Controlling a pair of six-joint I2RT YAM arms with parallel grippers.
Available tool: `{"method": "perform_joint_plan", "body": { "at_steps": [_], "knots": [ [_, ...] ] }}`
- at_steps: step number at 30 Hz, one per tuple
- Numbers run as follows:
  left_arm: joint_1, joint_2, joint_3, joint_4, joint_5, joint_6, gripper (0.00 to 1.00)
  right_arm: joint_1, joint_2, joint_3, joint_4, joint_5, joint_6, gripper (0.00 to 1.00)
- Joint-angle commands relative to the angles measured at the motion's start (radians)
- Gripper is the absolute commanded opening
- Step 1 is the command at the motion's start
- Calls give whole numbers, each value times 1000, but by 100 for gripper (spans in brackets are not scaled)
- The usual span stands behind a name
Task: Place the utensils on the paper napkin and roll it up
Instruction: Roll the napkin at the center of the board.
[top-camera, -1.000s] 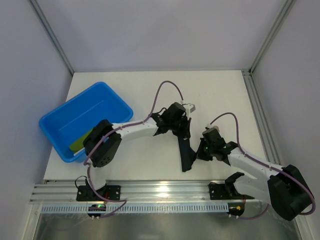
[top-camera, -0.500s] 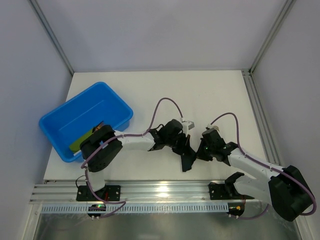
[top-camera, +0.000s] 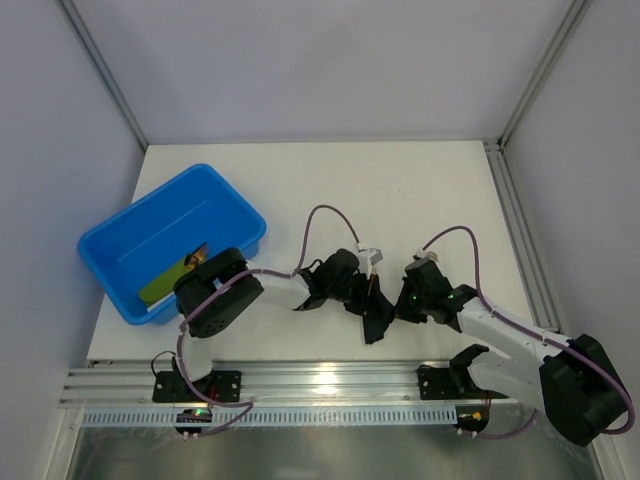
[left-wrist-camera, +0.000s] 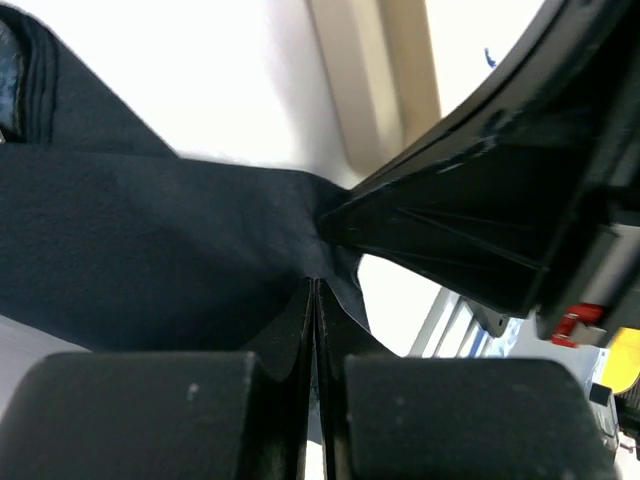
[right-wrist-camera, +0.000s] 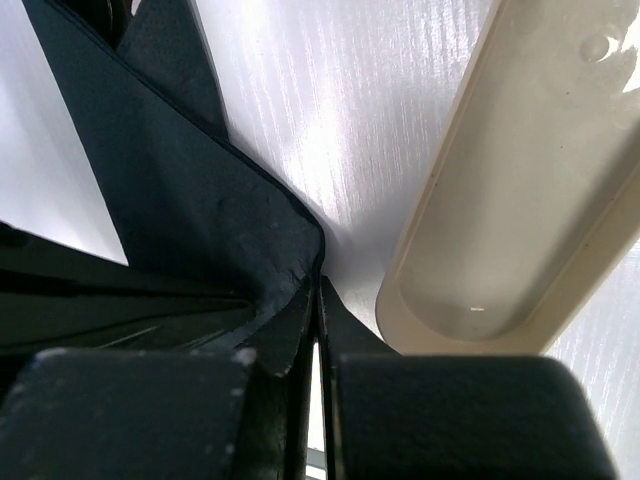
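The napkin (top-camera: 375, 325) lay as a narrow, creased black strip on the white table (top-camera: 300, 180), close to the near edge and a little right of its middle. Both arms reached in over it, and their wrists nearly met there.

The left gripper (left-wrist-camera: 313, 285) had its fingers pressed together on a fold of the napkin. The right gripper (right-wrist-camera: 315, 290) was likewise pinched tight on a folded edge of the black paper, facing the left one. A beige rounded tray (right-wrist-camera: 510, 200) rested on the table just beside the napkin, on the right gripper's side.

A blue tub (top-camera: 170, 235) sat at the table's left edge, well apart from the napkin. Something green and yellow (top-camera: 165, 287) lay in its near corner.
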Motion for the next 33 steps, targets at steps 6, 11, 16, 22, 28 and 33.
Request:
{"method": "perform_joint_plan", "body": {
  "at_steps": [6, 11, 16, 22, 28, 33],
  "knots": [
    [4, 14, -39, 4, -78, -1, 0, 10, 23, 7, -49, 42, -36, 4],
    [3, -26, -65, 13, -78, 19, 0, 10, 29, 9, -48, 42, -37, 4],
    [3, -81, -55, 22, -43, 19, 0, 11, 29, 13, -54, 50, -42, 4],
    [-8, -99, -76, 73, -21, -22, 0, 16, 40, 10, -46, 46, -41, 4],
    [-72, -72, -87, 107, -31, -42, 0, 20, 54, 7, -29, 42, -42, 4],
    [-88, -33, -139, 154, -41, -83, 0, 23, 51, 12, -34, 42, -41, 4]
  ]
}}
